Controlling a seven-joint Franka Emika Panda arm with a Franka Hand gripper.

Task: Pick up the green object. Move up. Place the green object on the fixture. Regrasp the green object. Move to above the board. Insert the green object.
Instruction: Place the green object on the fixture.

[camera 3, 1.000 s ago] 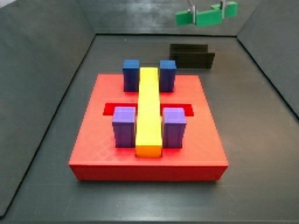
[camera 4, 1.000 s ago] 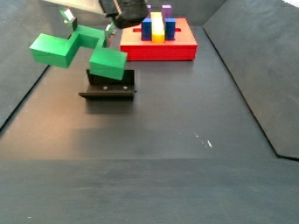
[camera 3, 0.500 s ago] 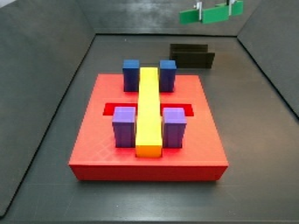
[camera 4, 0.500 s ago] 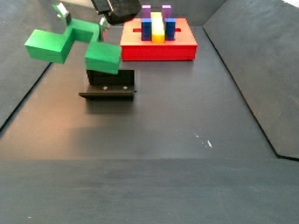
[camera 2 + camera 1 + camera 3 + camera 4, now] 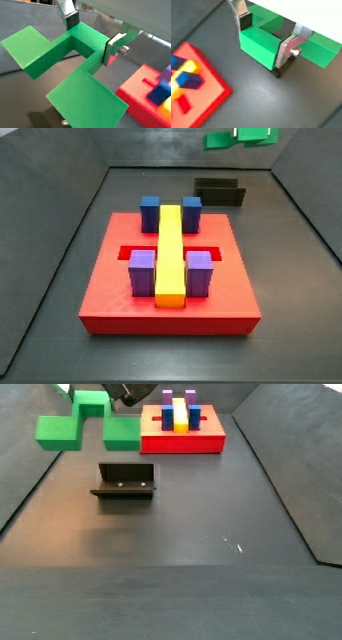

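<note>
My gripper [image 5: 266,34] is shut on the green object [image 5: 260,48], its silver fingers [image 5: 292,46] pressing the raised centre from both sides. The other wrist view shows the same hold, the gripper [image 5: 92,35] clamped on the green object [image 5: 31,49] with its arms sticking out past the jaws. In both side views the green object [image 5: 84,422] hangs high in the air, well above the fixture [image 5: 124,482], at the very top of the picture [image 5: 241,137]. The fixture [image 5: 221,192] stands bare on the floor behind the red board [image 5: 167,288].
The board [image 5: 181,439] carries a long yellow bar [image 5: 170,253], two blue blocks [image 5: 151,210] at its far end and two purple blocks [image 5: 199,271] at its near end. Dark sloping walls [image 5: 60,238] close in the floor on both sides.
The gripper has risen with the green object still in it, moving further above the fixture and toward the top edge of both side views.
</note>
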